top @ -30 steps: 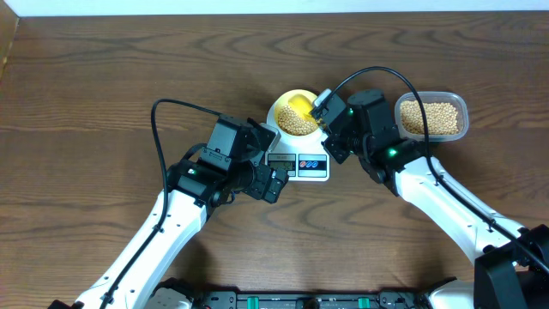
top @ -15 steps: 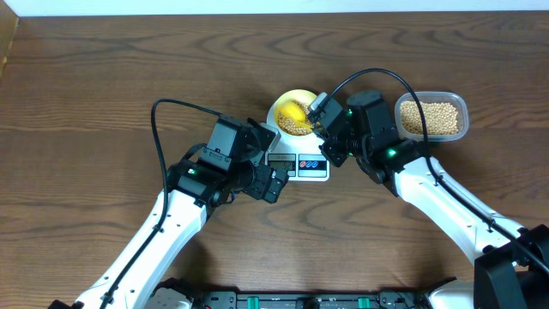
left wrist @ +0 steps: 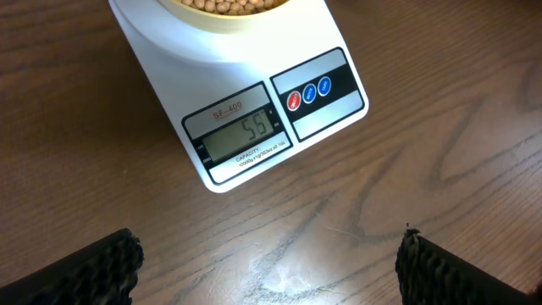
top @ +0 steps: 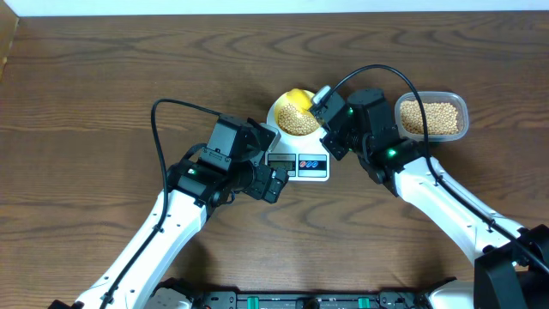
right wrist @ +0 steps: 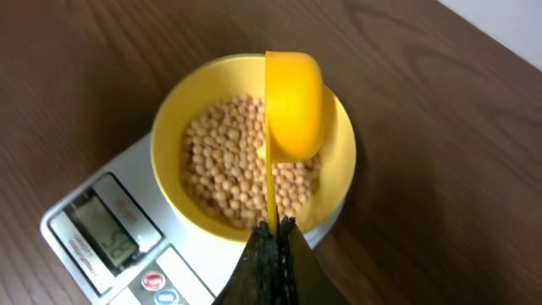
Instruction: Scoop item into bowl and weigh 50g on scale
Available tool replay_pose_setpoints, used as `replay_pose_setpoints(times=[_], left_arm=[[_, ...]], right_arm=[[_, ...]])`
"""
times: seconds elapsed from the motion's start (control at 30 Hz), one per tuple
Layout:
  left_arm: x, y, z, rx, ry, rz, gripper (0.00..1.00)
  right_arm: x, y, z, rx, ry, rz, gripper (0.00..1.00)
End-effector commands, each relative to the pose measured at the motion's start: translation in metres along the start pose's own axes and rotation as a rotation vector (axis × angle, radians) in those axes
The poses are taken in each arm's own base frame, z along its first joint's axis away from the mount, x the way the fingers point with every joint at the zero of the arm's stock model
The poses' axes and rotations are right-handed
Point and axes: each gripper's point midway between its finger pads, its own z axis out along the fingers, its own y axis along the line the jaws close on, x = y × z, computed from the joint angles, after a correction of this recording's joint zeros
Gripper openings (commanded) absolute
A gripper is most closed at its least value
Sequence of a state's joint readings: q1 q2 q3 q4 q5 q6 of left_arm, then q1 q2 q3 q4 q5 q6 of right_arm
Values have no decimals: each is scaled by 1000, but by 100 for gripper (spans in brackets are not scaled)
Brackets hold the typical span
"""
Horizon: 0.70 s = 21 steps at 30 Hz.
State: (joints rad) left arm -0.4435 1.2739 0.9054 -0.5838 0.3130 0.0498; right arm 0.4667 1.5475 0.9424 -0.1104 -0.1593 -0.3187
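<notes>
The pale yellow bowl (top: pixel 276 112) (right wrist: pixel 169 127) stands on the white scale (top: pixel 298 165) (right wrist: pixel 93 222) and holds a layer of tan beans (top: pixel 302 124) (right wrist: pixel 222 163). My right gripper (top: pixel 322 105) (right wrist: pixel 276 230) is shut on the thin handle of a yellow scoop (top: pixel 294 102) (right wrist: pixel 294 100). The scoop is turned on its side above the bowl. My left gripper (top: pixel 268 163) (left wrist: pixel 271 273) is open just in front of the scale (left wrist: pixel 254 80), with bare table between its fingers (left wrist: pixel 95 269). The display (left wrist: pixel 241 135) shows two digits, the first a 5.
A clear plastic tub (top: pixel 431 116) of more beans stands to the right of the scale, behind my right arm. Red and blue buttons (left wrist: pixel 309 91) sit on the scale's front right. Dark wooden table (top: pixel 103 77) lies all around.
The scoop has lifted out of the beans and rolled onto its side, shifting toward the bowl's far edge. My left arm has not moved.
</notes>
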Motion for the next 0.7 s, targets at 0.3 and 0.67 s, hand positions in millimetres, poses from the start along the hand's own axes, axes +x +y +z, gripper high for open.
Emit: replay_pose_setpoints(times=[0.3, 0.67], left_arm=[[-4, -2, -1, 9, -5, 12, 98], [-4, -2, -1, 9, -5, 11, 98]], right_arm=[[9, 20, 5, -104, 29, -10, 1], [3, 26, 5, -142, 5, 79, 1]])
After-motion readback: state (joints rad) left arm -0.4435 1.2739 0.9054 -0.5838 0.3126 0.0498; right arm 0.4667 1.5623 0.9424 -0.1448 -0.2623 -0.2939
